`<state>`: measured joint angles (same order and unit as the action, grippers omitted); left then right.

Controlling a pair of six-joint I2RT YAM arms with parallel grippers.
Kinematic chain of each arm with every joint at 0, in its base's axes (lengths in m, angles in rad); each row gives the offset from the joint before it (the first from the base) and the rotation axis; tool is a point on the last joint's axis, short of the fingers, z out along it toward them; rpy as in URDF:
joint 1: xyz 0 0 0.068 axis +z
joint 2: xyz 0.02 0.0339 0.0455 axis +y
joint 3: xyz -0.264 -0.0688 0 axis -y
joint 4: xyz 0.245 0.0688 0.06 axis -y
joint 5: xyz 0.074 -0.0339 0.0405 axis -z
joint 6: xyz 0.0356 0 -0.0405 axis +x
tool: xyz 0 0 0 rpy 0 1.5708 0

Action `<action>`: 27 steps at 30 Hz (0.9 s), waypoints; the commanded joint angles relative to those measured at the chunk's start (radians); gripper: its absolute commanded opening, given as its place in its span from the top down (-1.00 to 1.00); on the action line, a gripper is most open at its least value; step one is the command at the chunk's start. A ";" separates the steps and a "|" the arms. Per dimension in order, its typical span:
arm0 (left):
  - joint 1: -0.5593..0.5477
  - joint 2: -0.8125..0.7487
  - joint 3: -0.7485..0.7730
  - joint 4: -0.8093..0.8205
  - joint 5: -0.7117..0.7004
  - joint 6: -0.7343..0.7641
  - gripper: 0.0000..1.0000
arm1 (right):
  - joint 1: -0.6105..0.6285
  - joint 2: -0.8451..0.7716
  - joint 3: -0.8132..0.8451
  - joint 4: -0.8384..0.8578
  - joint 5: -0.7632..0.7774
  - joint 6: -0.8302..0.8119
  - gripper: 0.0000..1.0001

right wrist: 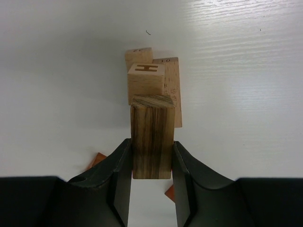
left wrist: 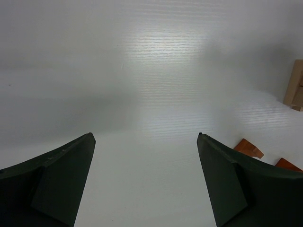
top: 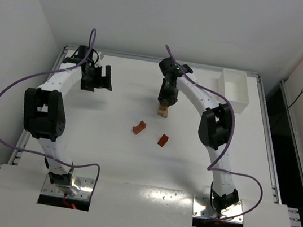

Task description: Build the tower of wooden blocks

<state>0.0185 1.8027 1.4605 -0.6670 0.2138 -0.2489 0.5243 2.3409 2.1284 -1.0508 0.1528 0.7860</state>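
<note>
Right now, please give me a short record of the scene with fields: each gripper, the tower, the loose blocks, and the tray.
left gripper: open, holds nothing
right gripper: shut on a dark-grained block, held over the tower; contact cannot be told
tower: tan blocks, the top one marked H
loose: two reddish-brown blocks, lying apart, near the tower
white tray: far right corner

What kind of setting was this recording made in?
Probably a lab robot test cell: a bare white table edged with metal rails, closed in by plain white walls, with a cabled left arm and right arm bolted at its near edge.
</note>
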 commanded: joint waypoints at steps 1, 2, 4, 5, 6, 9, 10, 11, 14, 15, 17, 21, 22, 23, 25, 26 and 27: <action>-0.006 0.004 0.040 0.000 0.009 -0.016 -0.74 | -0.007 0.009 0.018 0.021 -0.008 -0.011 0.83; -0.006 0.004 0.040 0.000 0.009 -0.016 -0.74 | -0.007 0.009 0.018 0.021 -0.009 -0.011 0.81; -0.006 0.013 0.040 0.000 0.009 -0.016 -0.74 | -0.007 0.018 0.018 0.021 -0.009 -0.020 0.78; -0.006 0.014 0.040 0.000 0.009 -0.016 -0.74 | -0.007 0.018 0.018 0.032 -0.009 -0.021 0.81; -0.006 0.014 0.040 0.000 0.018 -0.016 -0.74 | -0.007 0.029 0.018 0.032 -0.009 -0.021 0.83; -0.006 0.014 0.040 0.000 0.018 -0.007 -0.74 | -0.007 0.038 0.039 0.041 -0.018 -0.042 0.86; -0.006 0.014 0.040 0.000 0.018 -0.007 -0.74 | -0.007 0.038 0.039 0.041 -0.018 -0.042 0.88; -0.006 0.014 0.040 0.000 0.018 -0.007 -0.74 | -0.007 0.038 0.039 0.041 -0.018 -0.053 0.88; 0.003 0.023 0.040 -0.009 0.018 -0.007 -0.74 | -0.007 0.038 0.048 0.051 -0.032 -0.064 0.95; 0.003 0.023 0.040 -0.009 0.028 -0.007 -0.74 | -0.007 0.038 0.048 0.051 -0.032 -0.064 0.95; 0.003 0.023 0.040 -0.009 0.029 -0.007 -0.74 | -0.007 0.038 0.048 0.051 -0.032 -0.073 0.95; 0.003 0.023 0.040 -0.009 0.038 -0.007 -0.74 | -0.007 0.038 0.057 0.060 -0.019 -0.082 1.00; 0.003 0.032 0.040 -0.009 0.038 -0.007 -0.74 | -0.007 0.038 0.057 0.060 -0.019 -0.082 1.00; 0.003 0.032 0.040 -0.009 0.047 -0.007 -0.74 | -0.007 0.026 0.057 0.070 -0.009 -0.082 1.00; 0.003 0.032 0.031 -0.009 0.047 -0.007 -0.74 | -0.007 0.006 0.028 0.106 -0.018 -0.082 1.00; 0.003 0.032 0.031 -0.009 0.047 -0.007 -0.74 | -0.007 -0.024 -0.020 0.132 -0.030 -0.082 1.00; 0.003 0.032 0.031 -0.009 0.047 -0.007 -0.74 | -0.007 -0.038 -0.045 0.153 -0.030 -0.082 1.00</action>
<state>0.0193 1.8206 1.4631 -0.6720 0.2432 -0.2485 0.5186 2.3661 2.1239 -0.9756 0.1299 0.7067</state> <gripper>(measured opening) 0.870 0.299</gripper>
